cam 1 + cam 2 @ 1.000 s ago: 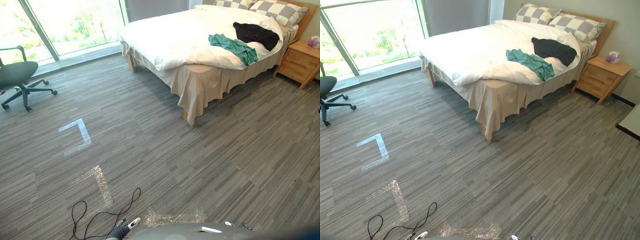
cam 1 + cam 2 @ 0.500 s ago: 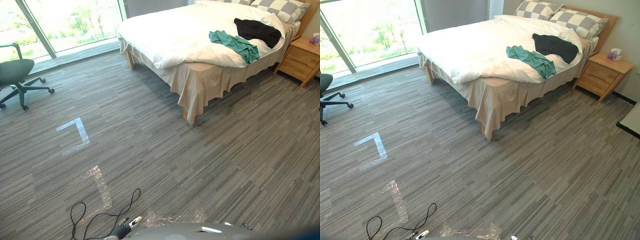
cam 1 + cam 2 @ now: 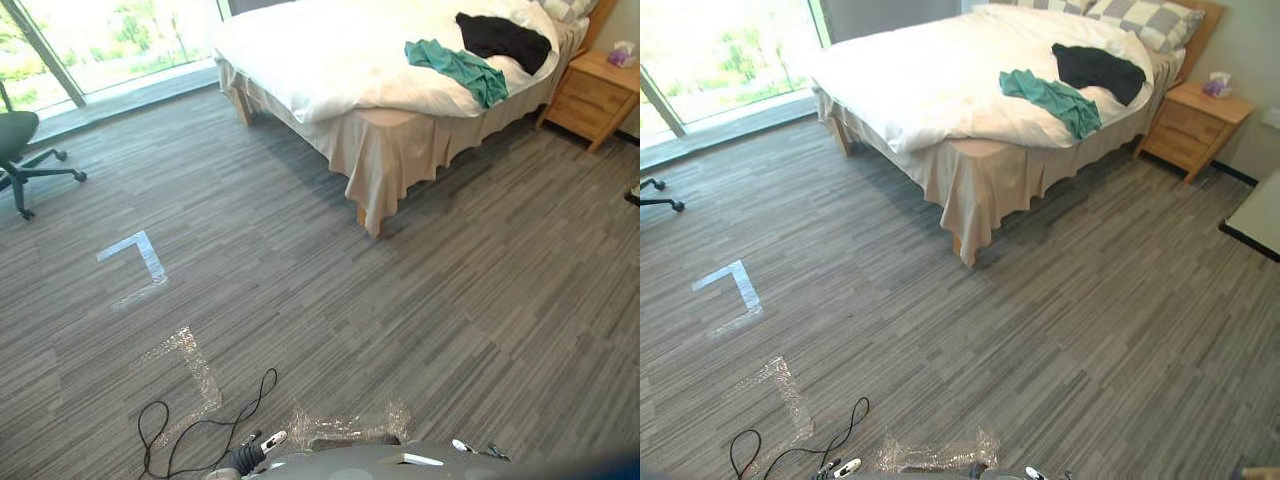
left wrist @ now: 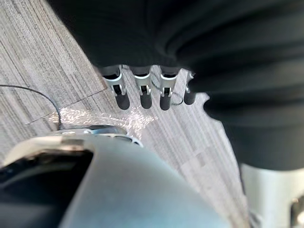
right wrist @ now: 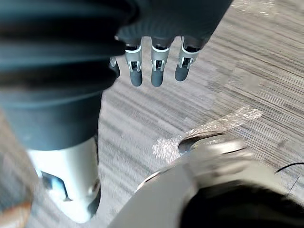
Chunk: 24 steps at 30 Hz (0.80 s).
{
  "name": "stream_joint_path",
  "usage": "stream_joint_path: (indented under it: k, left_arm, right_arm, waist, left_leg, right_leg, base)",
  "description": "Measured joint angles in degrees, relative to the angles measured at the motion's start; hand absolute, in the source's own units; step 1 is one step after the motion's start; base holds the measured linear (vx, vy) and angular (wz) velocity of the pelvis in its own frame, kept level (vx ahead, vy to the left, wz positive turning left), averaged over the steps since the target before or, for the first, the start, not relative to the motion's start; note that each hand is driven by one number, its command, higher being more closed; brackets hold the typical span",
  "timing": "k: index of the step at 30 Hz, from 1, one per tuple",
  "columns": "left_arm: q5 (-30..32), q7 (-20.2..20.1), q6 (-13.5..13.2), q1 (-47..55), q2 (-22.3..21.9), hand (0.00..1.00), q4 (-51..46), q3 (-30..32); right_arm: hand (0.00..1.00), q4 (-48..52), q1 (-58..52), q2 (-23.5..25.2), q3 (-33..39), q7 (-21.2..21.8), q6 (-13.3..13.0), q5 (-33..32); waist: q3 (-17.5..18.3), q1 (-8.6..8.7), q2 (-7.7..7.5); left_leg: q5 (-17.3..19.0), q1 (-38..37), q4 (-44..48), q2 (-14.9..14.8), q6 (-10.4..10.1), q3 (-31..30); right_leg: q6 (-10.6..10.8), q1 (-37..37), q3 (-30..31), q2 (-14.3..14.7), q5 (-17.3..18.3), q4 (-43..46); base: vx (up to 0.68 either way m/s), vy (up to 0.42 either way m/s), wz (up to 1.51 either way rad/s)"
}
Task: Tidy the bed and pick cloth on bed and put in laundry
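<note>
A teal cloth (image 3: 452,68) lies crumpled on the white duvet near the bed's (image 3: 320,50) near side edge. Just behind it, toward the pillows, a black cloth (image 3: 500,37) is spread on the duvet. The bed stands across the room, a wide strip of carpet away from me. My left hand (image 4: 141,91) hangs over the carpet with relaxed fingers and nothing in it. My right hand (image 5: 157,67) hangs the same way at my other side, fingers straight and holding nothing.
Checkered pillows (image 3: 1148,18) lie at the bed's head. A wooden nightstand (image 3: 1185,125) with a tissue box stands beside it. An office chair (image 3: 20,150) is at the far left by the window. Tape marks (image 3: 135,262) are on the carpet. A pale flat thing (image 3: 1258,215) shows at the right edge.
The whole picture has shifted, so the camera has moved: the bed now sits higher and a little closer. The cloths on the bed lie as before.
</note>
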<state>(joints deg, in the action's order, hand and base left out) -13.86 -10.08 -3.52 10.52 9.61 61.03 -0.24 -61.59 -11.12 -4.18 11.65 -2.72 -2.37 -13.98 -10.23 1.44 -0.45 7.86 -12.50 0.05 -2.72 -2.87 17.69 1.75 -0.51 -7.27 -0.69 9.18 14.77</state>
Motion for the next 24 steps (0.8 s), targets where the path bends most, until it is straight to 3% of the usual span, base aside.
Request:
stream_joint_path:
  k: [1,3,4,5,6,7,9,11,12,13,14,15,16,18,19,20,21,22,23,24]
  left_arm:
    - [0.0,0.0,-0.1,0.0,0.1,0.00,0.0,0.0]
    - [-0.1,-0.3,-0.7,0.4,0.5,0.00,0.0,0.0]
    - [-0.1,-0.4,-0.8,0.3,0.6,0.00,0.0,0.0]
    - [-0.1,-0.7,-0.7,0.2,0.9,0.00,0.0,0.0]
    - [0.0,-0.8,-0.7,0.3,0.8,0.00,0.2,-0.1]
    - [0.0,-0.9,-0.7,-0.2,0.4,0.00,0.3,0.0]
    - [0.0,-0.9,-0.8,-0.7,-0.6,0.00,0.2,0.6]
    - [0.3,-1.1,-0.8,-0.2,-0.7,0.00,0.2,1.1]
    - [2.3,-1.4,-0.9,0.2,-0.6,0.00,-0.1,2.9]
    - [2.4,-1.4,-0.9,0.5,-0.5,0.00,-0.1,3.4]
    - [3.8,-1.1,-1.2,1.5,-0.8,0.00,0.0,5.0]
    - [4.7,-0.8,-1.2,1.8,-1.0,0.00,0.0,5.3]
    - [6.2,-0.9,-2.0,1.4,-1.7,0.00,-0.3,5.7]
    - [6.2,-0.7,-3.4,1.2,-2.5,0.00,-0.9,6.3]
    - [6.1,-0.7,-4.2,0.7,-3.2,0.00,-1.4,6.8]
    - [6.0,-0.7,-4.6,0.7,-3.5,0.00,-1.4,6.9]
    - [4.8,-0.4,-5.5,0.7,-4.3,0.00,-1.9,7.0]
    - [3.1,-0.1,-6.3,0.7,-5.0,0.00,-2.9,7.0]
    - [3.1,0.0,-6.4,0.7,-5.1,0.00,-3.0,7.0]
    - [1.7,0.2,-6.7,0.7,-5.3,0.00,-3.1,6.9]
  right_arm:
    - [0.00,0.0,0.0,0.1,0.1,0.0,-0.1,-0.3]
    - [0.00,0.0,0.0,0.8,1.5,0.1,-0.4,-1.2]
    - [0.00,0.0,0.0,0.8,1.8,0.1,-0.5,-1.5]
    - [0.00,-0.1,0.0,1.3,2.9,0.3,-0.4,-1.6]
    - [0.00,-0.1,-0.1,1.5,4.0,0.4,-0.4,-1.7]
    - [0.00,0.0,0.0,1.5,4.7,0.6,-0.4,-1.7]
    - [0.00,0.6,-0.4,1.4,6.7,1.1,-0.4,-1.6]
    - [0.00,0.9,-1.6,1.9,6.2,1.5,-0.4,-1.3]
    - [0.00,1.6,-2.9,2.7,6.0,2.1,-0.5,-1.1]
    - [0.00,1.6,-3.2,3.0,6.0,2.4,-0.5,-0.9]
    - [0.00,1.3,-3.9,3.4,6.5,2.8,-0.5,-0.9]
    - [0.00,1.2,-3.8,3.1,6.5,3.1,-0.5,-0.7]
    - [0.00,1.1,-3.3,3.0,7.2,3.6,-0.6,0.2]
    - [0.00,0.9,-2.7,2.7,7.9,3.6,-0.6,0.9]
    - [0.00,0.4,-2.0,2.1,7.7,3.5,-0.7,2.3]
    - [0.00,0.0,-1.8,1.6,7.7,3.3,-0.7,2.5]
    - [0.00,-1.3,-1.4,0.1,6.6,3.2,-0.6,3.0]
    - [0.00,-2.2,-0.5,-1.5,5.3,3.1,-0.6,3.3]
    - [0.00,-2.5,-0.2,-1.9,4.9,3.1,-0.6,3.7]
    - [0.00,-3.4,0.9,-2.7,3.6,3.3,-0.4,4.4]
  waist:
    - [-0.4,0.07,-0.19]
    - [-1.0,0.63,-0.22]
    - [-1.1,0.71,-0.38]
    - [-1.3,0.81,-0.82]
    - [-1.6,1.15,-0.31]
    - [-2.3,1.89,0.52]
    - [-3.6,2.20,1.93]
    - [-3.6,2.15,1.84]
    - [-3.4,1.96,0.66]
    - [-3.4,2.01,0.17]
    - [-3.1,2.05,0.07]
    - [-2.5,2.24,0.64]
    - [-2.5,2.40,0.80]
    - [-2.5,2.44,1.21]
    - [-2.2,2.52,1.78]
    - [-2.1,2.53,2.05]
    - [-2.0,2.30,2.39]
    - [-1.8,2.02,3.18]
    - [-1.7,1.97,3.42]
    - [-1.6,1.73,3.80]
  left_leg:
    - [0.1,-0.3,0.3,-0.1,-0.1,0.7]
    - [1.0,-1.2,1.3,-1.0,0.1,4.4]
    - [1.3,-1.5,1.4,-1.0,0.2,4.9]
    - [2.4,-2.4,2.1,-1.2,0.1,6.3]
    - [3.1,-3.0,2.5,-2.3,-0.4,7.0]
    - [3.4,-3.7,2.0,-3.4,-0.5,7.1]
    - [4.7,-5.4,2.2,-6.6,-2.1,8.5]
    - [5.2,-6.7,2.4,-8.7,-3.7,10.0]
    - [6.0,-8.4,2.8,-9.5,-5.4,11.1]
    - [6.3,-8.9,3.0,-9.7,-5.9,11.4]
    - [6.9,-10.8,3.4,-11.5,-6.5,12.6]
    - [6.3,-10.7,4.4,-12.5,-6.0,13.0]
    - [3.3,-10.3,7.6,-14.6,-5.2,12.9]
    - [-0.2,-8.1,14.0,-16.9,-3.4,11.1]
    - [-3.6,-5.4,21.2,-18.8,-2.1,8.1]
    - [-3.9,-4.3,24.3,-19.3,-2.1,6.9]
    - [-3.0,-1.3,33.5,-20.5,-2.6,4.7]
    - [0.3,2.1,43.2,-20.1,-2.5,1.6]
    - [1.6,3.4,45.8,-19.7,-2.6,0.5]
    - [4.8,7.3,52.3,-17.7,-2.4,-1.5]
  right_leg:
    - [0.4,-0.5,-0.2,-0.1,0.3,1.4]
    - [1.7,-2.1,-6.9,-1.8,2.8,5.4]
    - [1.5,-2.0,-8.6,-2.2,3.6,5.7]
    - [-0.5,-1.5,-11.9,-2.9,4.9,5.8]
    - [-0.8,-1.3,-13.1,-2.4,4.6,6.4]
    - [0.6,-2.9,-14.4,-2.4,4.1,10.5]
    - [-1.1,-7.5,-15.8,-4.2,7.7,15.9]
    - [0.3,-10.7,-16.5,-7.4,6.6,16.1]
    - [0.7,-12.1,-17.0,-10.4,3.7,13.7]
    - [0.5,-12.3,-16.9,-11.4,2.3,12.7]
    - [-2.7,-12.5,-18.1,-10.8,1.1,15.5]
    - [-3.0,-12.6,-18.5,-9.7,3.0,16.4]
    - [-5.3,-12.3,-18.7,-8.3,5.0,17.4]
    - [-7.7,-10.7,-18.8,-6.7,6.5,16.4]
    - [-8.2,-8.3,-18.6,-5.2,6.7,13.4]
    - [-8.3,-7.2,-18.4,-4.7,6.7,12.1]
    - [-8.4,-3.9,-17.3,-2.9,6.3,8.2]
    - [-8.3,0.4,-15.6,-0.9,5.6,3.2]
    - [-8.4,1.9,-15.2,-0.4,5.5,1.7]
    - [-8.8,5.6,-13.3,0.6,4.8,-2.2]
  base:
    - [-0.05,-0.030,-0.32]
    - [-0.03,-0.053,-0.46]
    - [0.00,-0.088,-0.57]
    - [0.02,-0.126,-0.54]
    - [0.03,-0.188,-0.50]
    - [0.03,-0.176,-0.24]
    - [0.04,-0.138,-0.22]
    - [0.16,-0.188,-0.28]
    - [0.33,-0.308,-0.26]
    - [0.47,-0.369,-0.41]
    - [0.37,-0.263,-0.27]
    - [0.46,-0.317,-0.37]
    - [0.36,-0.256,-0.22]
    - [0.48,-0.373,-0.29]
    - [0.51,-0.365,-0.25]
    - [0.47,-0.295,-0.29]
    - [0.34,-0.194,-0.37]
    - [0.34,-0.185,-0.41]
    - [0.33,-0.150,-0.60]
    - [0.25,-0.087,-0.55]
